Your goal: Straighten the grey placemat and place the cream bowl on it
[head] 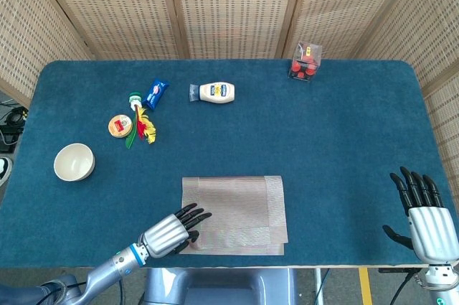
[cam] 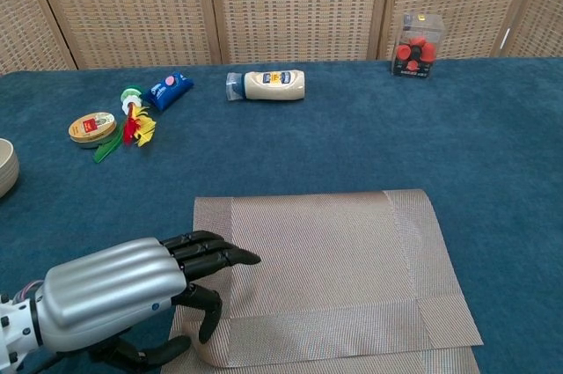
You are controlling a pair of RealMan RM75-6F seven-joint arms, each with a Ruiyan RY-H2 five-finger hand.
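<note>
Fingers of the left hand (cam: 132,290) are half closed, pinching the near left corner of the grey woven placemat (head: 233,204). This placemat lies near the front edge of the blue carpeted worktop (head: 337,140), and its near edge looks folded or doubled over. The round cream bowl (head: 74,162) stands well apart from it, at the left side of the worktop. The right hand (head: 429,219) is at the front right corner, fingers apart and empty. At the back lie a white squeeze bottle (head: 214,92) and a clear box with red pieces (head: 305,62).
</note>
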